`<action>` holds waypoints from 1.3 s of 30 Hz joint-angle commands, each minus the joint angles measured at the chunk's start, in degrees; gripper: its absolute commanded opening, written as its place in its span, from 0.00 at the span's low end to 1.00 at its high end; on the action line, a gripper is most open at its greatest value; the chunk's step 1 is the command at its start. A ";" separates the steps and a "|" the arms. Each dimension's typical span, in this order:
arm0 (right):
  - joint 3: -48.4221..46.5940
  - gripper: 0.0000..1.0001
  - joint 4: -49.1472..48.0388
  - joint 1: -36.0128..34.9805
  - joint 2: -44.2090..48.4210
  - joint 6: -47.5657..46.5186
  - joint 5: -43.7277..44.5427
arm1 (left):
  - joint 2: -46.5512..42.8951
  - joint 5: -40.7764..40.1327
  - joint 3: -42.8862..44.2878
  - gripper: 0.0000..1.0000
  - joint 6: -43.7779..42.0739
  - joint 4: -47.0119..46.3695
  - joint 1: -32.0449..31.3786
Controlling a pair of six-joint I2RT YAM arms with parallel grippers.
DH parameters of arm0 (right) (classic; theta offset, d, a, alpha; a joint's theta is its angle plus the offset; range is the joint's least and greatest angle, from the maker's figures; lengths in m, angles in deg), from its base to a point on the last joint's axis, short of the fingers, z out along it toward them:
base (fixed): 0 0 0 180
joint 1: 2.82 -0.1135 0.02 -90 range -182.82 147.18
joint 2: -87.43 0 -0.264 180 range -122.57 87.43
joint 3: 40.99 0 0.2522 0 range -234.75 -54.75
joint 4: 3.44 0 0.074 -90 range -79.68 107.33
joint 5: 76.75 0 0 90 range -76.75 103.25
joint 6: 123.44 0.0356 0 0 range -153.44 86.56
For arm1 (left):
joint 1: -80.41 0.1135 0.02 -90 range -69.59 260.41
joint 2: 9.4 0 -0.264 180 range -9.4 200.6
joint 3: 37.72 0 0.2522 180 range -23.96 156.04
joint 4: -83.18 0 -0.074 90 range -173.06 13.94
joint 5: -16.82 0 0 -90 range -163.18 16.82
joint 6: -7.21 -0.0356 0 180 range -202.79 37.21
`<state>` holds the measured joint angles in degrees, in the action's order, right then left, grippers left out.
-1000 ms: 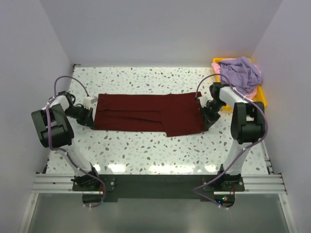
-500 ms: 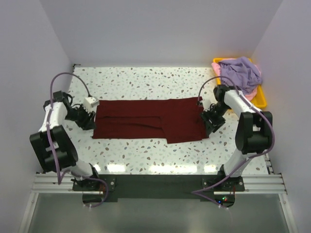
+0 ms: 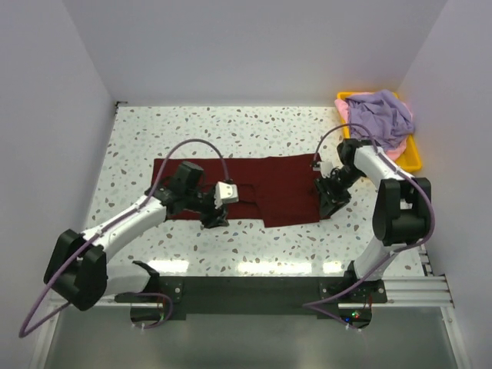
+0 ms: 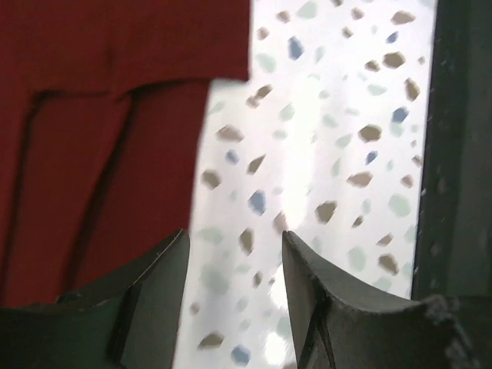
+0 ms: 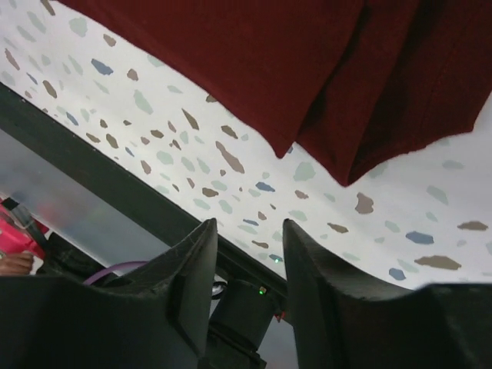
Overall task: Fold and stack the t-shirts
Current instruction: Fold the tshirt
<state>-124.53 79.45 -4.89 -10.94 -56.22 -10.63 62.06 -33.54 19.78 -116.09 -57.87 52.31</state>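
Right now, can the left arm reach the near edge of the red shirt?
Probably yes: the left gripper is open just beside the red shirt, at its near edge, and nothing lies between them.

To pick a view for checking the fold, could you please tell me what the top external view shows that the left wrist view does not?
Only top external: the maroon t-shirt end to end, and the lavender t-shirt heaped in the yellow tray. Only left wrist: that the left end effector is open and empty. Both: maroon cloth on the table.

No legible text, labels, brand marks, numbers or signs in any of three views.
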 commanded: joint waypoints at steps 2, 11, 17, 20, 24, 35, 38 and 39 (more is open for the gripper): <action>1.40 0.46 -2.85 0.13 -3.32 1.78 -1.70 | 6.91 -3.77 -1.91 0.57 20.88 -20.78 -9.06; 2.28 0.46 -7.07 -0.04 -7.63 3.45 -3.80 | 19.22 -7.20 -1.04 0.66 39.62 -35.91 -17.16; 3.07 0.45 -9.62 -0.22 -9.21 3.89 -3.28 | 26.61 -9.49 2.13 0.66 45.16 -38.28 -17.25; 2.98 0.45 -11.20 -0.31 -10.08 4.24 -2.84 | 28.64 -9.67 2.22 0.66 47.09 -40.22 -17.17; 2.19 0.43 -10.76 -0.48 -10.79 3.98 -3.89 | 30.58 -9.67 3.01 0.66 48.68 -41.18 -17.25; 2.19 0.19 -8.83 -0.66 -9.57 3.10 -7.41 | 32.34 -7.12 4.86 0.44 50.26 -40.66 -17.25; 1.31 0.04 -7.78 -0.66 -8.51 2.48 -8.29 | 32.51 -6.59 6.00 0.24 49.74 -39.52 -17.17; 1.05 0.00 -7.43 -0.66 -8.16 2.48 -8.55 | 32.51 -6.50 6.87 0.16 49.21 -38.56 -17.08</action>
<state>-121.69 70.57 -5.17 -21.89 -53.21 -16.33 94.45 -41.48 23.56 -66.65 -96.91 35.02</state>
